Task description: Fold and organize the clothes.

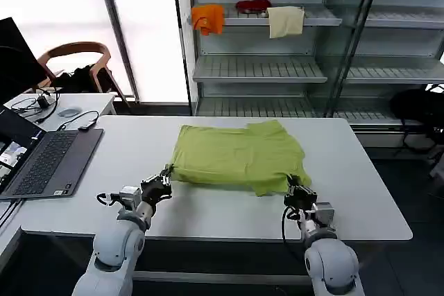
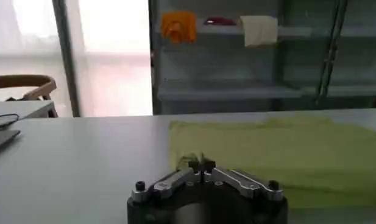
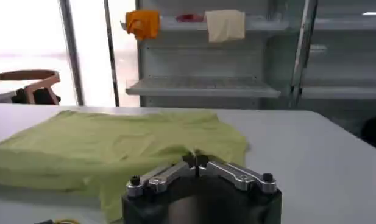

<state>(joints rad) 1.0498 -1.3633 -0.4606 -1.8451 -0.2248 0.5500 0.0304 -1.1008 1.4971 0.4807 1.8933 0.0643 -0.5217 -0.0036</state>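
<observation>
On the white worktop (image 1: pixel 361 192) lies the lime T-shirt (image 1: pixel 236 154), partly folded. Left gripper (image 1: pixel 166 175) and right gripper (image 1: pixel 295 186): fingers clamped together on its near corners. Fabric looks thin, limp, light; likely best held by pinching hem corners.

White desk (image 1: pixel 208 213), rectangular, centre of room. Open laptop (image 1: pixel 41 161) on desk's left part; cable (image 1: pixel 80 121) just beside it. Second white table (image 1: pixel 87 102) behind, at left, carrying cables. Wooden chair (image 1: pixel 73 53) behind that table, dark item on seat. Bright window (image 1: pixel 90 5) at rear left, strong daylight, dark vertical frame bars. Grey metal shelving (image 1: pixel 277 67) along rear wall, slatted shelves. Top shelf: orange cloth (image 1: pixel 208 17), red cloth (image 1: pixel 253 5), cream cloth (image 1: pixel 286 21), side by side. Dark floor at right.
</observation>
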